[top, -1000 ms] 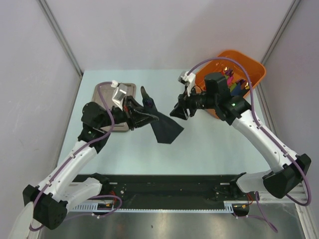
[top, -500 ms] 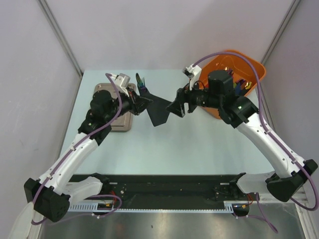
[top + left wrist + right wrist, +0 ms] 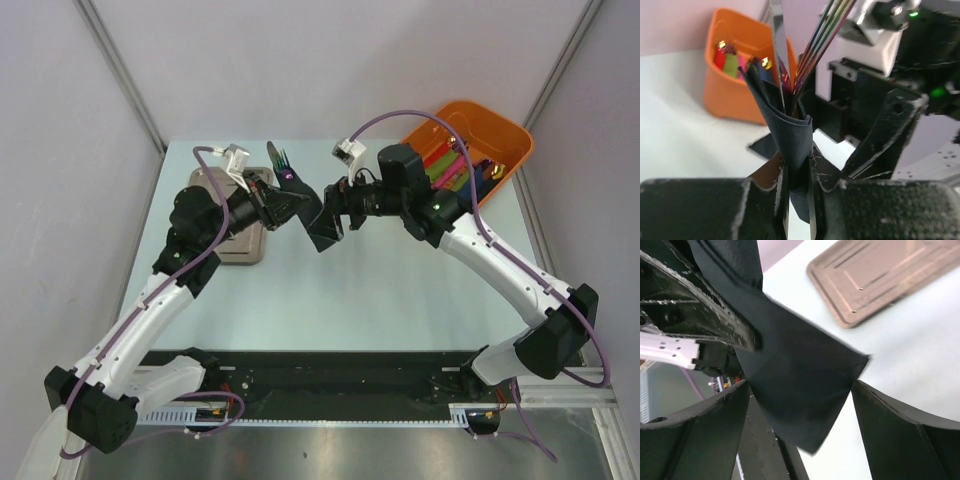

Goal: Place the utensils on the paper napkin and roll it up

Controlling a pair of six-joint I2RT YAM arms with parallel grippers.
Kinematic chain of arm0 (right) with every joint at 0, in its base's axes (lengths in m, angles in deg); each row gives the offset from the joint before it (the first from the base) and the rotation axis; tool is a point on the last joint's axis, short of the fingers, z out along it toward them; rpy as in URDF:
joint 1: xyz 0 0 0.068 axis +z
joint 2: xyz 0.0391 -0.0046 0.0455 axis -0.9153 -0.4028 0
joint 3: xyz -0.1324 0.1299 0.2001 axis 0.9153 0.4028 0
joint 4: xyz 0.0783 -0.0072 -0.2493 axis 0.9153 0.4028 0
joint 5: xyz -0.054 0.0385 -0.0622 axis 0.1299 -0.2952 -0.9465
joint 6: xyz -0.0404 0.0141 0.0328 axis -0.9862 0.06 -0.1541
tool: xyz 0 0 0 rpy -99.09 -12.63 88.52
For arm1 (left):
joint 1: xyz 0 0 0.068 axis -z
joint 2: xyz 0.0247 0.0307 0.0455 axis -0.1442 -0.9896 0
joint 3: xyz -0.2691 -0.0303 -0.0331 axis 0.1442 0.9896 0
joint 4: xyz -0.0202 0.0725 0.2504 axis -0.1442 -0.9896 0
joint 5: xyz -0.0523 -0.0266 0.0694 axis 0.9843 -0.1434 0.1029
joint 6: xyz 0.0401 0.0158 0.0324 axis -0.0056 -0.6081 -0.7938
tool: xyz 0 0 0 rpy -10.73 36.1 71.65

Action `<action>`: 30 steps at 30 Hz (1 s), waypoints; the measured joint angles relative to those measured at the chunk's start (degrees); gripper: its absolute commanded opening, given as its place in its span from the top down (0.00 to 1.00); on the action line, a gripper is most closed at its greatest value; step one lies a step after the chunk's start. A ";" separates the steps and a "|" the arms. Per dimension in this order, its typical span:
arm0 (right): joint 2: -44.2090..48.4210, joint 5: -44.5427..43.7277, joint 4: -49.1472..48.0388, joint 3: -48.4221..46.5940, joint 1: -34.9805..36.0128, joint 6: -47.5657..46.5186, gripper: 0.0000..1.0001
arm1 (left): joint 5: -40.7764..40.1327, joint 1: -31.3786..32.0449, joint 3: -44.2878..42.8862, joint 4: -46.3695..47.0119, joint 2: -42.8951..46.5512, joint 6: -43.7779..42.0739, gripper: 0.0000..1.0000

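paper napkin (image 3: 790,135): plain matte black
utensils (image 3: 816,47): iridescent green, purple and red sheen
bin (image 3: 512,150): bright orange
rolled napkins (image 3: 440,162): red, green, pink
tray (image 3: 243,251): dull brownish steel
worktop (image 3: 400,290): pale mint-blue
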 measured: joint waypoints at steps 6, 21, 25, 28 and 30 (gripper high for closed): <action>0.02 4.66 -3.15 0.37 0.48 0.59 0.34 | 4.59 0.00 2.64 7.04 0.68 4.59 1.00; 2.54 7.61 -2.10 2.38 -0.74 0.96 0.13 | 7.37 -1.22 3.80 10.88 0.81 8.39 1.00; 3.96 3.98 0.85 1.68 -1.60 -0.46 0.13 | 6.73 -1.27 3.74 9.75 0.81 8.07 1.00; 5.03 -0.55 3.13 1.05 -3.19 -0.96 0.16 | 4.20 -1.27 3.26 5.73 0.81 6.38 1.00; 6.45 -3.13 4.15 0.90 -4.79 -1.18 0.19 | 2.23 -1.31 2.49 2.40 0.72 5.09 1.00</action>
